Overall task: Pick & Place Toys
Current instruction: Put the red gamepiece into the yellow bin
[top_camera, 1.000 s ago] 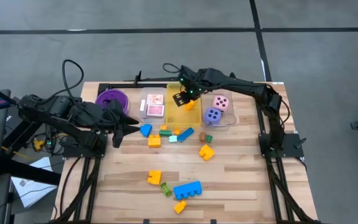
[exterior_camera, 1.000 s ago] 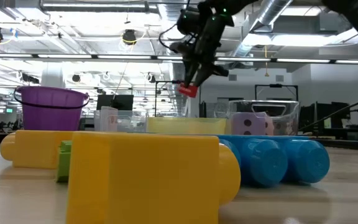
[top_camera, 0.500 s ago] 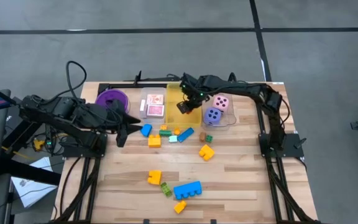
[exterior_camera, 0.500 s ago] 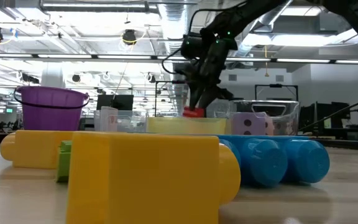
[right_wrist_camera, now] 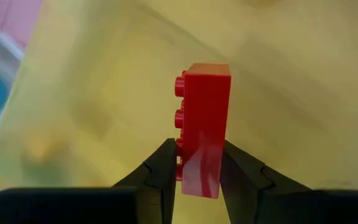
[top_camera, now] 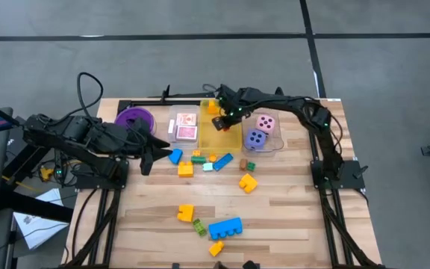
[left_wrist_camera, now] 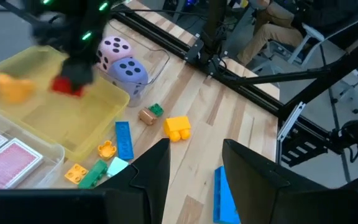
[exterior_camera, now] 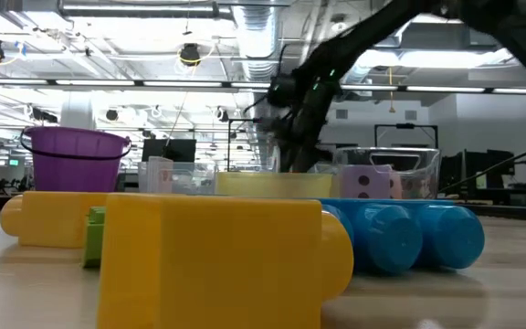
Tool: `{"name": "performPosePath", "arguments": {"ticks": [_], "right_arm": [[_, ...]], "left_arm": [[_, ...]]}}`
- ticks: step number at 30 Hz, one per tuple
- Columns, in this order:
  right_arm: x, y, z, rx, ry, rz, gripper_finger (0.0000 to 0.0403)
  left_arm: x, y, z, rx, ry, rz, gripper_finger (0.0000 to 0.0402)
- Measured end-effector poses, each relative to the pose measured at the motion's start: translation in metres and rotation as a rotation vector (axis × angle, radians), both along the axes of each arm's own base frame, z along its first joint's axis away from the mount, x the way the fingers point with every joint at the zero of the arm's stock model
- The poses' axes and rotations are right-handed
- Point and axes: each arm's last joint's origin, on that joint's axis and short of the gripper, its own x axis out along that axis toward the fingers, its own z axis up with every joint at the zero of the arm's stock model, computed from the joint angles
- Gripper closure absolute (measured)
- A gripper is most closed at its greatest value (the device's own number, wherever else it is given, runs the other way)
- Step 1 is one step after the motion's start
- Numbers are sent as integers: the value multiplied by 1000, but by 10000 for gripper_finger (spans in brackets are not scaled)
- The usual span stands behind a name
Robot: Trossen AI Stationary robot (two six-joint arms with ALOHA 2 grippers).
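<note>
The red block is pinched between the right pincer's fingers, down inside the yellow bin near the desk's far edge. For a clean drop, I'd keep it low over the bin floor, clear of the orange piece in there, and then open. The left pincer waits partly open and empty near the left edge. No writing is readable.

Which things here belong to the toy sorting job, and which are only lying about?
Job:
- red block, held by right gripper
- loose blocks
- pink die
- purple die
- cards

Lying about:
- purple bowl
- yellow bin
</note>
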Motion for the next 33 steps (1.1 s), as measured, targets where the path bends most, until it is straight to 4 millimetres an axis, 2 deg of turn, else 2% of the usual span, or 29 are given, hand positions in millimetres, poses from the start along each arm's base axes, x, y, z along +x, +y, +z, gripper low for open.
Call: {"name": "performPosePath", "arguments": {"ticks": [2, 4, 6, 9, 12, 19, 26, 33], "right_arm": [[2, 3, -11, 23, 61, 13, 310], [14, 3, -10, -11, 22, 25, 310], [16, 5, -9, -16, 49, 29, 310], [23, 2, -4, -62, 38, 20, 310], [29, -5, 12, -115, -7, 1, 310], [21, -21, 18, -139, 12, -47, 310], [11, -38, 8, -129, 58, -92, 310], [7, -44, 10, -138, 52, -110, 308]], "left_arm": [[0, 0, 0, -10, -3, 4, 257], [0, 0, 0, -18, -6, 8, 257], [0, 0, 1, -23, -12, 11, 257], [0, 0, 1, -27, -12, 11, 257], [1, 0, 1, -28, -14, 12, 257], [1, 0, 1, -29, -20, 12, 257], [1, 0, 2, -30, -23, 12, 257], [1, 0, 2, -37, -29, 15, 257]]}}
